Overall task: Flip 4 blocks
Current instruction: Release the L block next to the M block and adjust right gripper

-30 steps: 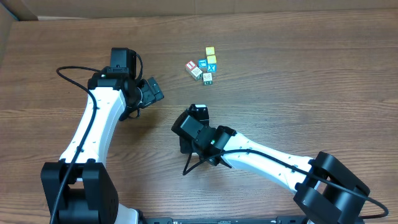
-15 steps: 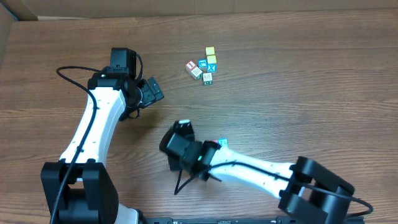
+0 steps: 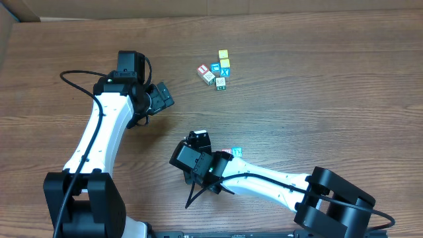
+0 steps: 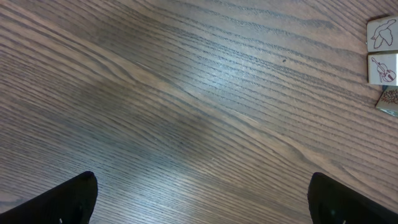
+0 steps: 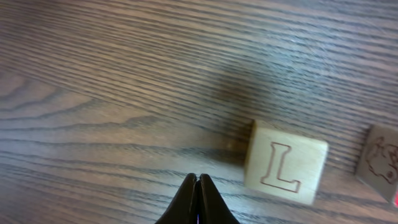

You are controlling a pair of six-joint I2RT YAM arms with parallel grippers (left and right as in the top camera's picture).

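**A:** While right gripper is clenched on nothing, L block is noted just beside it at 2 o'clock, not touched. Progress?

**B:** Judged early. No flip can be confirmed. Two blocks are seen by right arm; cluster at 12 o'clock looks unhandled. Left gripper is spread wide, empty.

**A:** Materials?

**B:** Pale wooden cubes, outlined letters, painted sides. Grained table.
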